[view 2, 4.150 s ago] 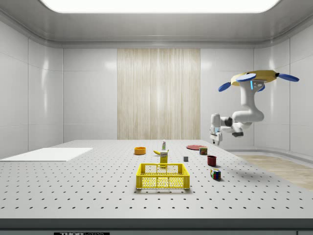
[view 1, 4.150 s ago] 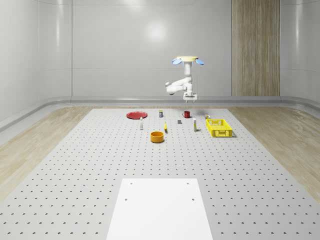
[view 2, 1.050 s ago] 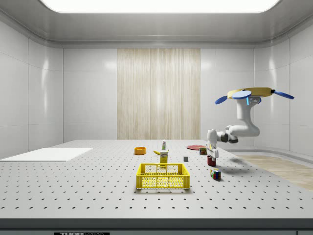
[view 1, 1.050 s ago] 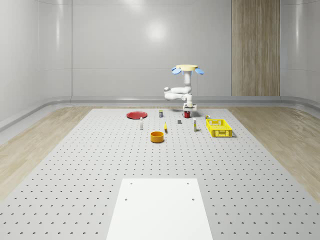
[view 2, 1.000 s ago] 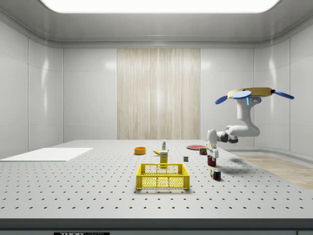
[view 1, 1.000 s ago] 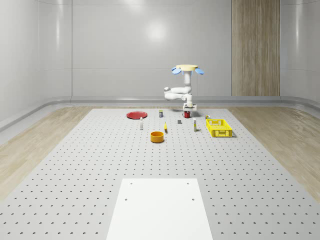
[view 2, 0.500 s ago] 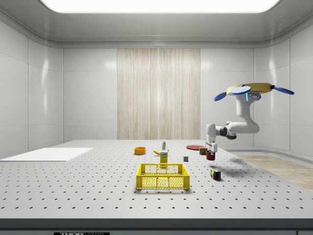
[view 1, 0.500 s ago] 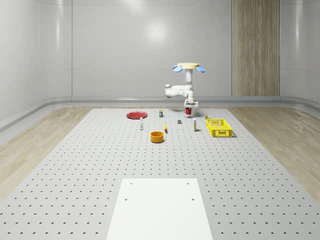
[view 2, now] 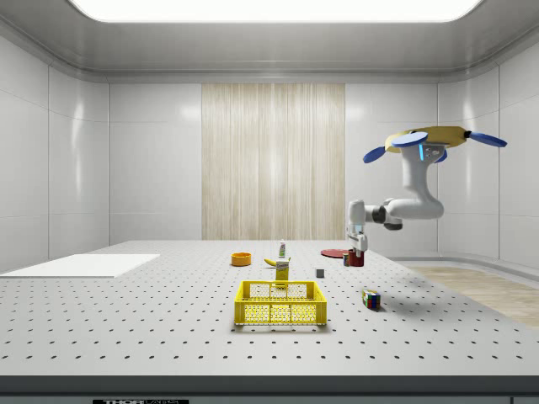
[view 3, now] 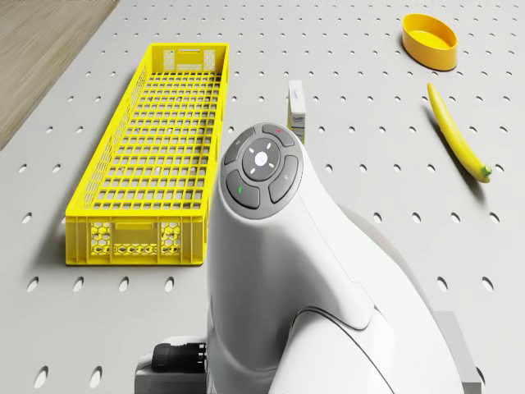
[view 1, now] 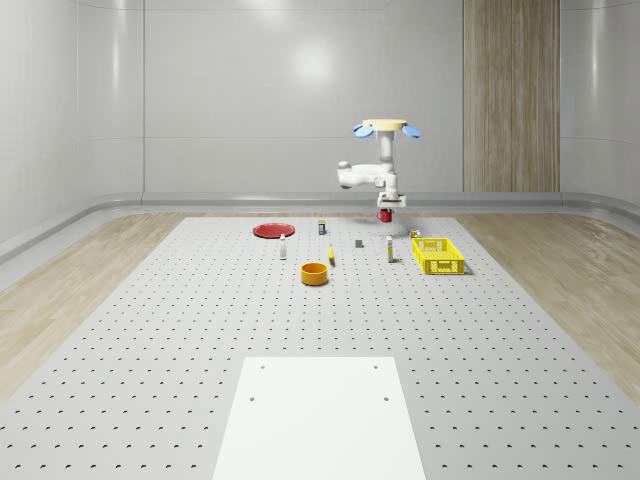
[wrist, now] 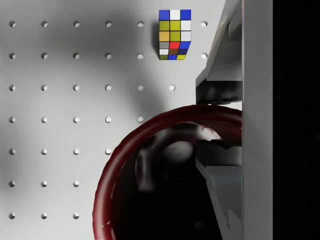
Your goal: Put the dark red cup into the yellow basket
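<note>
The dark red cup hangs in the air above the perforated table, clear of its surface. My gripper is shut on its rim, one finger outside the wall and the other inside. The cup hangs below the gripper in the side view. The wrist view looks down into the cup's dark inside. The drone hovers above the table's far part with the arm bent beneath it. The yellow basket stands on the table, nearer and to the whole-scene view's right of the cup. The basket holds nothing.
A Rubik's cube lies on the table to one side of the cup. A small carton, a banana and an orange bowl lie to the whole-scene view's left of the basket. A red plate sits far left. A white panel covers the near table.
The drone has risen and drifted toward the whole-scene view's right. The cup, gripped on the table a second ago, has been lifted off it.
</note>
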Tool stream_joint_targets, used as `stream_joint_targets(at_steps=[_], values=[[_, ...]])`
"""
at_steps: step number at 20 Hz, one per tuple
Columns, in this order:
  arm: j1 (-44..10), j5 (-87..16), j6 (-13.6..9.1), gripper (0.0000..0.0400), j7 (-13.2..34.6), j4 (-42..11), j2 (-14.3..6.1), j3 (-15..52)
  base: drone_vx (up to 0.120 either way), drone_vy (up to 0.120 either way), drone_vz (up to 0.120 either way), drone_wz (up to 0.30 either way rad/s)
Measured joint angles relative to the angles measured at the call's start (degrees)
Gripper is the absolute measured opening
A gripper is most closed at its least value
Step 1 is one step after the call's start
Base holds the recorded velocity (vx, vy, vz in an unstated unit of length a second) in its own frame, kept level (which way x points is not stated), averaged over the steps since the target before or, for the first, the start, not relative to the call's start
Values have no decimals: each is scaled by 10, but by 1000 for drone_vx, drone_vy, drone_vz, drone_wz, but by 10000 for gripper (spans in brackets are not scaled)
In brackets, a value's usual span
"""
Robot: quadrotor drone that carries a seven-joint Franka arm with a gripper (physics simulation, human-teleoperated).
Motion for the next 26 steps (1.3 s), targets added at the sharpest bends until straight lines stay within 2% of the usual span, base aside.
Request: stream_joint_targets(at_steps=[11,26], values=[[-2,8,15,100,2,0,-16,4,120,120,120,0],[-5,15,32,100,4,1,-35,6,120,120,0,0]])
